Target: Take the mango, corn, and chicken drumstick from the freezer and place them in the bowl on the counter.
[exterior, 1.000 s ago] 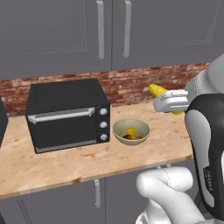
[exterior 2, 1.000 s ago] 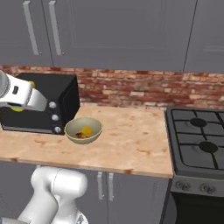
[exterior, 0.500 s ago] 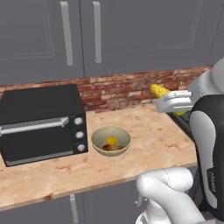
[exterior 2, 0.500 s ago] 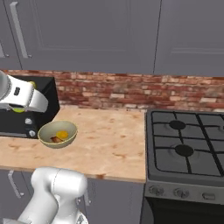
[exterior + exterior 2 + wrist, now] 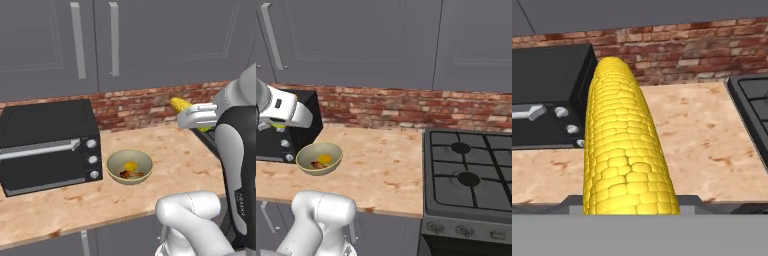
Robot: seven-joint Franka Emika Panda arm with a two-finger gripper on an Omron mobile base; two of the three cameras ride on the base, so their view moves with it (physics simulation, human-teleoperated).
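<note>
Tan wood-grain bench (image 5: pixel 190 150) carries black toaster oven (image 5: pixel 47 145). Right of oven: olive-yellow round bowl (image 5: pixel 130 166) holding orange mango (image 5: pixel 130 166), brown drumstick (image 5: pixel 131 174). Further right, raised: pincer (image 5: pixel 196 115) clamped on bright yellow corn cob (image 5: pixel 624 150).

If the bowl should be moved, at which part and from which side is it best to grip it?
Probably at the bowl's thin raised rim, coming from above, one finger inside and one outside. It is round, shallow and upright on the counter, and the toaster oven stands close to one side. The claw now holds the corn.
</note>
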